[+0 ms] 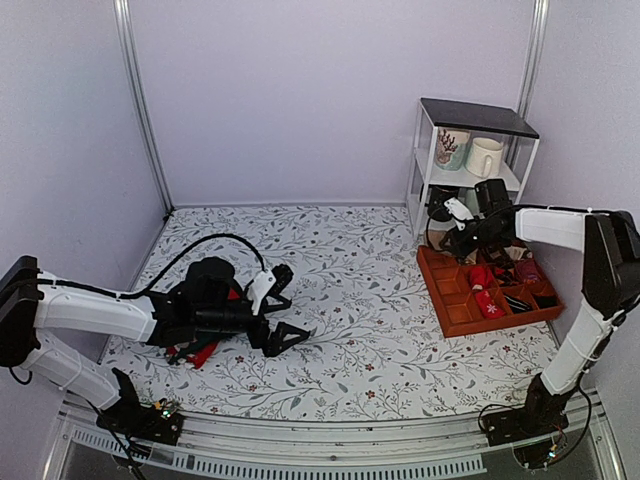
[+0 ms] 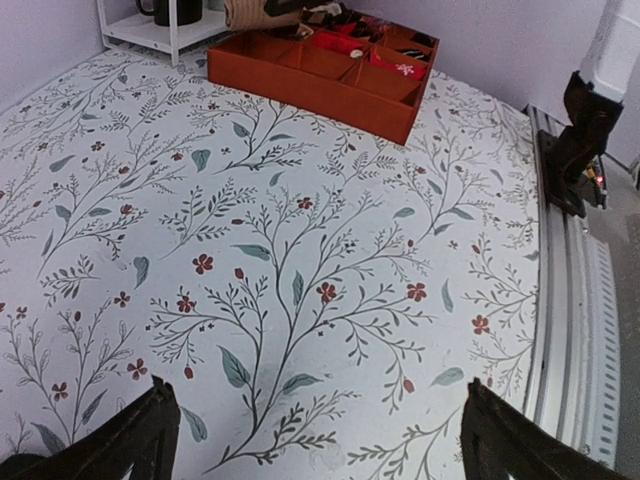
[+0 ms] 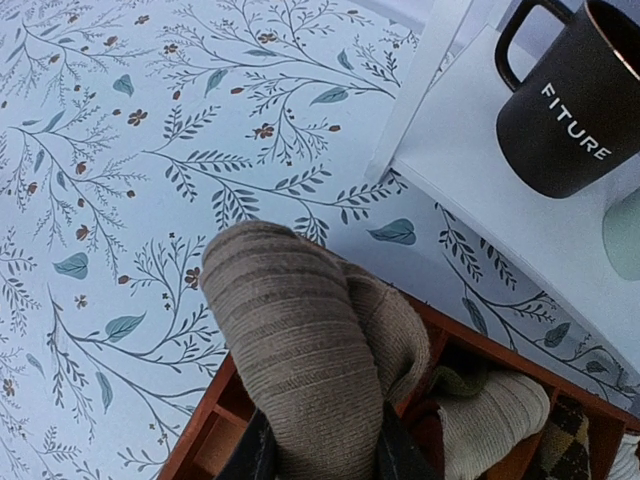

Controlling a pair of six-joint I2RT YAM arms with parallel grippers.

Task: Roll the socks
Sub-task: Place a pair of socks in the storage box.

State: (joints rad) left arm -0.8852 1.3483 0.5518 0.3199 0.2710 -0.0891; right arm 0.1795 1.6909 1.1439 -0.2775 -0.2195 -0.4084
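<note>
The socks (image 3: 300,340), a tan-brown ribbed roll, are clamped between the two fingers of the right pincer (image 3: 320,445) and stick out well past its tips. Below and ahead of that pincer spreads the floral table (image 1: 350,300). The same cloth lies under the left pincer (image 2: 320,440), whose fingers (image 2: 140,430) stand wide apart with nothing between them. The white shelf (image 1: 425,150) rises just beyond the right pincer and to its right in the wrist view. The orange tray (image 1: 450,310) lies directly beneath this pincer, and the roll hangs over the tray's edge. Seen from the left pincer, the tray is far ahead, well apart. In the top view, the red and dark green socks (image 1: 200,352) lie behind the left pincer, partly under its arm. A black mug (image 3: 560,110) lettered FITURE stands on the shelf's low board, ahead and to the right of the held roll. A beige rolled sock (image 3: 490,420) sits in the tray compartment just beside the right pincer's fingers.
</note>
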